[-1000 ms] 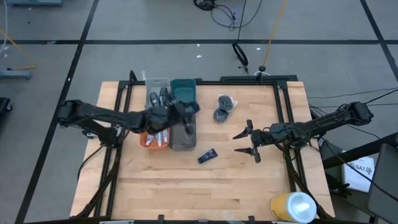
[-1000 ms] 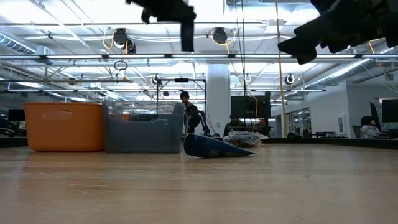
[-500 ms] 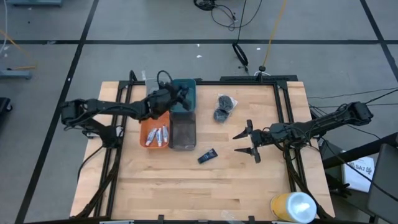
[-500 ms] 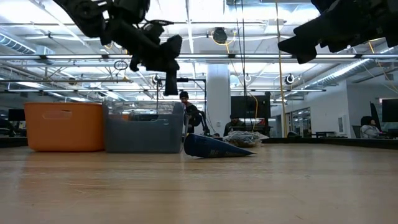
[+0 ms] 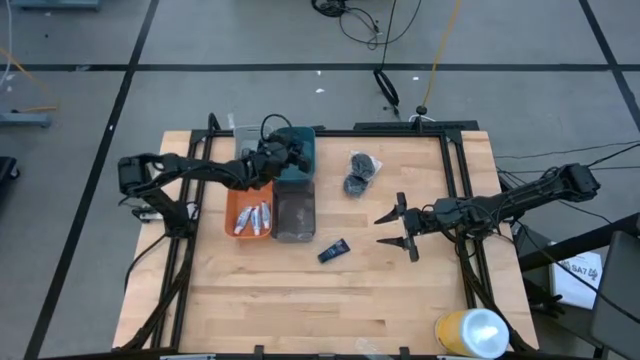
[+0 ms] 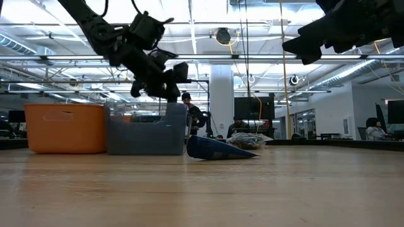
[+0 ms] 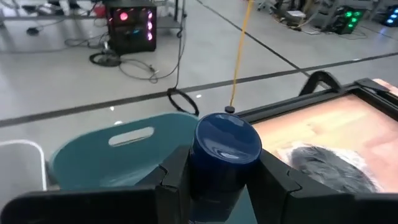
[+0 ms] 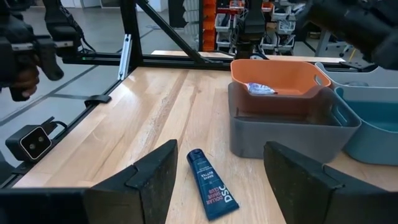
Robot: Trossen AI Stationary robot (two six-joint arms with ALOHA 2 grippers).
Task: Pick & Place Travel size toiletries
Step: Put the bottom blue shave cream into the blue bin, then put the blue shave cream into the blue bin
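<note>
My left gripper [image 5: 293, 155] hovers over the teal bin [image 5: 301, 139], shut on a dark blue packet [image 7: 227, 146]. A second dark blue packet [image 5: 334, 250] lies flat on the table near the grey bin [image 5: 295, 215]; it also shows in the right wrist view [image 8: 211, 193]. White tubes [image 5: 252, 216] lie in the orange bin [image 5: 233, 208]. Two dark grey puffs [image 5: 358, 172] sit on the table right of the teal bin. My right gripper [image 5: 397, 228] waits open above the table, right of the lying packet. My left gripper pinches the dark blue packet between its two fingers, which press its sides [image 7: 200, 169]. The packet's rounded end [image 7: 229, 138] sticks out forward past the fingertips. It is lifted clear, above the teal bin [image 7: 106, 158].
A clear bin [image 5: 250, 137] stands left of the teal bin at the far edge. A big yellow cylinder with a white end [image 5: 472, 333] lies at the near right corner. Black frame rails run along both sides. Bare wood spreads across the near half of the table.
My left gripper has carried the blue packet from above the grey and orange bins toward the table's far edge, over the teal bin, coming down and tipping its fingers forward. The right arm has kept still.
</note>
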